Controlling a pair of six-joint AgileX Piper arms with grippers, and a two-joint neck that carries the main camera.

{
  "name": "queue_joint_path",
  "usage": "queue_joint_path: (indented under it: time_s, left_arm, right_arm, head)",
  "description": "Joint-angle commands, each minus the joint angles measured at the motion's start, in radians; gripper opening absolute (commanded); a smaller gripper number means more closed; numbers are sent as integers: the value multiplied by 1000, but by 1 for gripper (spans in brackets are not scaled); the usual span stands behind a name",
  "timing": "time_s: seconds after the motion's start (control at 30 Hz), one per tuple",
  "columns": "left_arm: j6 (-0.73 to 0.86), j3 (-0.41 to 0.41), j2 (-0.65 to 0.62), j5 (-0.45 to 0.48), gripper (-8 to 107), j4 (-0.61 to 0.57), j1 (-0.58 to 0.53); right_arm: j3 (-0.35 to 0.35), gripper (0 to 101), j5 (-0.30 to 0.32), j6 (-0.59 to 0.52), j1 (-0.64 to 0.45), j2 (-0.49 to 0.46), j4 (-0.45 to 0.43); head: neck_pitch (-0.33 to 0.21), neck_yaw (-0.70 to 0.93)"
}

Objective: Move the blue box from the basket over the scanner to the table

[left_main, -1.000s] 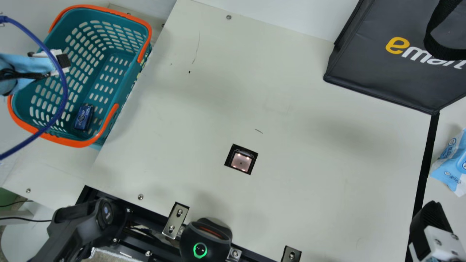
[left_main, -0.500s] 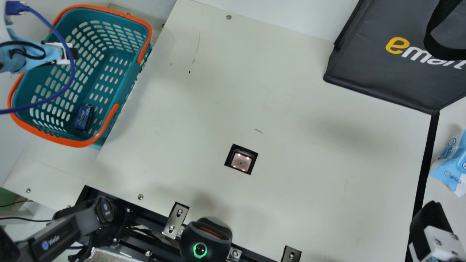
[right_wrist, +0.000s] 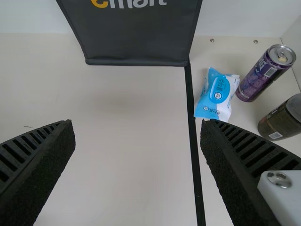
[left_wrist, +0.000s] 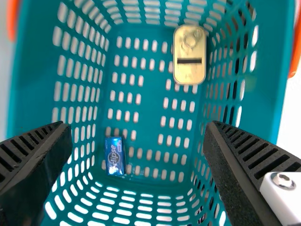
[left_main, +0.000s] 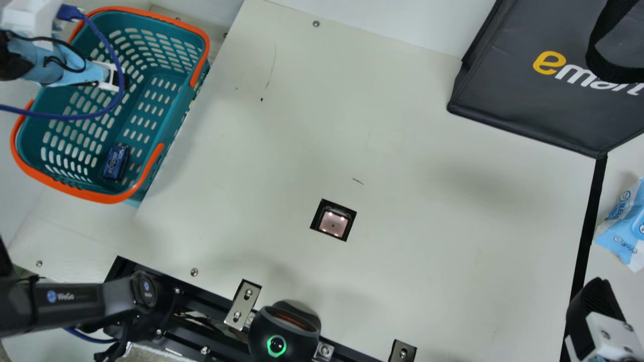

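Okay, main view first. Basket [left_main: 45,185] sits at the left beside the cream table [left_main: 453,251], teal with orange handles. Blue box [left_main: 115,162] lies inside it, on the floor toward the lower end. My left gripper [left_main: 125,80] hangs over the basket, farther up in the view than the box and apart from it; a blue cable [left_main: 70,116] loops across the opening. Scanner [left_main: 333,222] is set into the table, its square window lit pinkish. At the near edge, a black device [left_main: 284,332] with a green ring. Upper right, a dark bag [left_main: 533,110]; lower down at the right edge, a light-blue pack [left_main: 624,221] beyond a black strip [left_main: 589,226]. My right gripper [left_main: 596,306] is at the lower right corner.

Left wrist view: I look down into the basket between the fingers of my left gripper [left_wrist: 138,127], spread wide, nothing held. The box is on the slotted floor near one end; a pale yellow tin [left_wrist: 189,68] lies at the other end, well apart from it.

Right wrist view: fingers of my right gripper [right_wrist: 136,125] spread wide too, nothing between them. Past the strip, a purple can [right_wrist: 263,73] tilts beside the pack, with a dark jar [right_wrist: 282,117] near it.
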Motion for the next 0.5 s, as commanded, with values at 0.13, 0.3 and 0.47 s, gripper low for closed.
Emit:
queue_joint_path:
  time_s: [0.13,0.3,0.47]
  left_arm:
    - [3,-20,71,29,90,37,-7]
    - [8,-16,96,45,90,57,-3]
    - [12,6,103,49,90,71,7]
  right_arm:
    - [0,95,0,0,0,0,0]
    - [0,95,0,0,0,0,0]
    - [0,95,0,0,0,0,0]
  head:
    - [-30,2]
    - [-30,2]
    - [-30,2]
